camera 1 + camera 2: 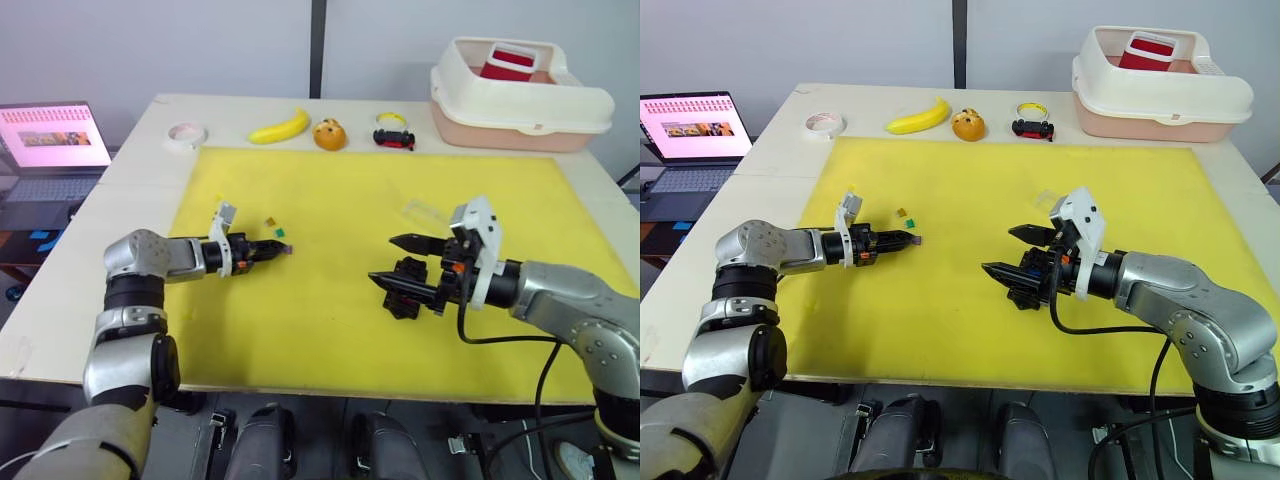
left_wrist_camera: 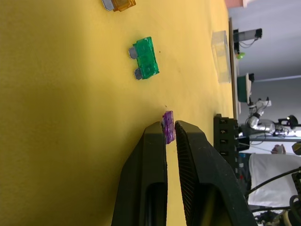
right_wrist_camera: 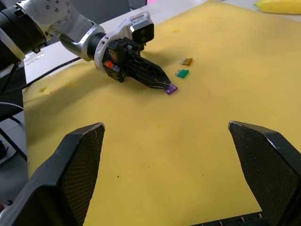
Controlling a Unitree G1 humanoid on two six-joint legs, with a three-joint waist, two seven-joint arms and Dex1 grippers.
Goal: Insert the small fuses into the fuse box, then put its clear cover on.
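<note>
step in hand: picking the first fuse. from the left: left gripper (image 2: 170, 136) lies low over the yellow mat (image 1: 330, 330), fingers nearly together and pinched on the purple fuse (image 2: 168, 126), which stands on edge at the fingertips; whether it is off the mat yet, cannot tell. just beyond the tips lie the green fuse (image 2: 145, 58) and an amber fuse (image 2: 120, 4), loose on the mat, near each other. right of centre the fuse box (image 1: 404, 300) sits on the mat directly under the right gripper (image 1: 397, 262), whose fingers are spread wide and hold nothing; it looks ready to steady the box. the clear cover (image 1: 427, 212) lies flat just behind that gripper. judgement: no fuse seen seated yet. next move calls for opening the left gripper and gripping again by the fuses, before carrying one right to the box, blades down and lined up with a slot, then pressing in.
</note>
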